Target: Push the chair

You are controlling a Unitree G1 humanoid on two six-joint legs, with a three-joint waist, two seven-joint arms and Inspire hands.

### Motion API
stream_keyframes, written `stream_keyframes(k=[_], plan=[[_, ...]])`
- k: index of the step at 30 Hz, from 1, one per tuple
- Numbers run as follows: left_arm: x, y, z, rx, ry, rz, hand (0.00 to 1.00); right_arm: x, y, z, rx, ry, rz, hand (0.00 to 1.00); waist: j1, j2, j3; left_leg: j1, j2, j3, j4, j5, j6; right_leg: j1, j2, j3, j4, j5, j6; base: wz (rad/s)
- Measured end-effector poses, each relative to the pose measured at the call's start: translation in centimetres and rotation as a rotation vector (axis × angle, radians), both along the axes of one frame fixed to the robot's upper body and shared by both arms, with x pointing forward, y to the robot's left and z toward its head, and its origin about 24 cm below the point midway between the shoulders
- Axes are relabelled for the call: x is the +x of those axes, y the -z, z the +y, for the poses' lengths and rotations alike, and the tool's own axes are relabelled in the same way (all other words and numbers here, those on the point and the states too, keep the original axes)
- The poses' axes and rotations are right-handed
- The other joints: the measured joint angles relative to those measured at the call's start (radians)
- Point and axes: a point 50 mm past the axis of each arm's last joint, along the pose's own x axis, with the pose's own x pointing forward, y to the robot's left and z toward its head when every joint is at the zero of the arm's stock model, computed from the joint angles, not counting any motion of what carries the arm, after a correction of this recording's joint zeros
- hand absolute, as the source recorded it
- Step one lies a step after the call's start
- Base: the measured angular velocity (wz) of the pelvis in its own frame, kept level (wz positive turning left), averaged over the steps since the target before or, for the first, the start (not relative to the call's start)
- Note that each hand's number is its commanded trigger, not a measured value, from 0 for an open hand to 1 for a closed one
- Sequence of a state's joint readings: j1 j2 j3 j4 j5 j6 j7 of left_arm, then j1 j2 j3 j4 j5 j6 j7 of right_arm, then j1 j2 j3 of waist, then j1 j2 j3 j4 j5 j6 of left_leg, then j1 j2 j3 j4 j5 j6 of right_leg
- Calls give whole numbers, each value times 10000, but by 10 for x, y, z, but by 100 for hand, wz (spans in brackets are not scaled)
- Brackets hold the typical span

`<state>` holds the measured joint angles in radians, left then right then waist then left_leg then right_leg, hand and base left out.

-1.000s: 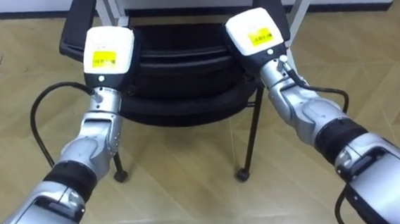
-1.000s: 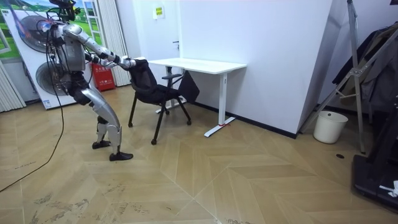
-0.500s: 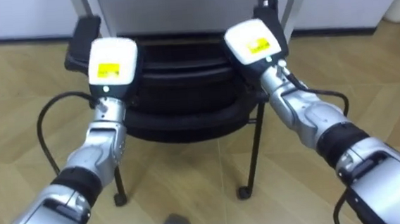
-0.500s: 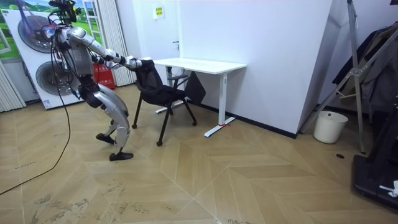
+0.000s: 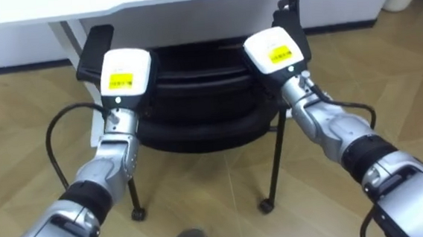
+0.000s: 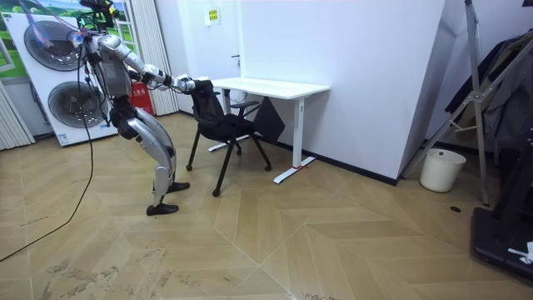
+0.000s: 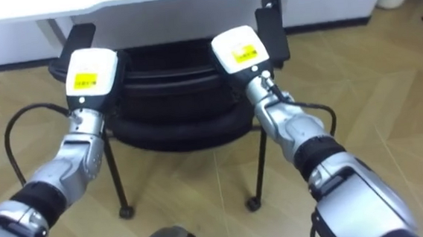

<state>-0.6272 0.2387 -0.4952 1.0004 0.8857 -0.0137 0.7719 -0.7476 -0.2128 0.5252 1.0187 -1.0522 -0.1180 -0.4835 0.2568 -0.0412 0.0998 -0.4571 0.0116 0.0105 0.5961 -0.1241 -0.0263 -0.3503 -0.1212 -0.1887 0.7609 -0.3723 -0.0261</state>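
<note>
Chair [image 6: 218, 125] has rolled closer to the white desk [image 6: 266, 86] since a second ago. In the room view it sits further right, with the seat at the desk's left end. The robot has stepped after it and now stands mid-stride, leaning forward with both arms stretched to the chair's backrest. The eye view has also shifted: the desktop edge now runs across the top of the frame, where only the desk legs showed before.

Left hand [image 5: 124, 80] is at the backrest's upper left corner, centre-left of the frame, just below the left armrest [image 5: 96, 52]. Right hand [image 5: 274, 54] is at the backrest's upper right corner, centre-right, beside the right armrest [image 5: 294, 23]. Both hands are at the top of the backrest. Only the backs of the hands show and the fingers are hidden over the backrest, so I can't tell whether either hand is gripping or flat.

The chair is black and upright, filling the centre of the frame, with the seat tucked toward the desk. Two rear casters [image 5: 264, 204] are on the wood floor at lower centre.

In the room view, stacked washing machines [image 6: 50, 83] are at the upper left behind the robot. A white bin [image 6: 441, 169] stands at centre right, well apart from the chair.
</note>
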Motion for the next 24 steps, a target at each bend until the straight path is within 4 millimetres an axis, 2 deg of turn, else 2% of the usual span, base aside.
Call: stream_keyframes(k=[1,4,9,17,18,20,22,24], plan=[[1,-2,1,29,24,-80,100,0,-2,0,7,-34,-66,100,-65,-5,-3,3,-104,-143,-134,155,127,33,2,-15,-171,71,62,3],[2,-5,3,88,47,-107,100,0,-3,1,33,-76,-114,100,-105,-80,-31,166,-99,-56,-614,301,241,151,8,14,-717,352,123,-9],[2,-5,4,107,71,-56,100,0,-2,2,11,-86,-110,100,-330,-124,-30,516,-248,-53,-1327,573,279,472,16,3,-1392,614,234,1],[3,-8,6,150,84,-178,100,1,-4,4,-40,-77,-225,100,-348,-259,-80,762,-261,-53,-2076,837,309,642,104,9,-2098,937,184,-2],[3,-8,6,155,84,-189,100,0,-4,4,-37,-68,-238,100,-353,-332,-85,841,-289,-43,-2273,920,302,651,80,7,-2142,941,178,3],[4,-10,7,239,117,-243,100,0,-3,5,51,-63,-222,100,-351,-480,-147,869,-318,-36,-2544,1059,270,610,60,-39,-2212,957,150,7],[5,-14,8,316,154,-366,100,0,-5,6,81,-51,-291,100,-388,-626,-135,946,-345,-88,-2821,1239,235,611,40,-120,-2314,991,91,9],[5,-14,8,326,160,-371,100,0,-5,6,91,-17,-319,100,-405,-638,-128,1000,-351,-122,-2947,1294,230,715,52,-156,-2388,1006,71,6]])
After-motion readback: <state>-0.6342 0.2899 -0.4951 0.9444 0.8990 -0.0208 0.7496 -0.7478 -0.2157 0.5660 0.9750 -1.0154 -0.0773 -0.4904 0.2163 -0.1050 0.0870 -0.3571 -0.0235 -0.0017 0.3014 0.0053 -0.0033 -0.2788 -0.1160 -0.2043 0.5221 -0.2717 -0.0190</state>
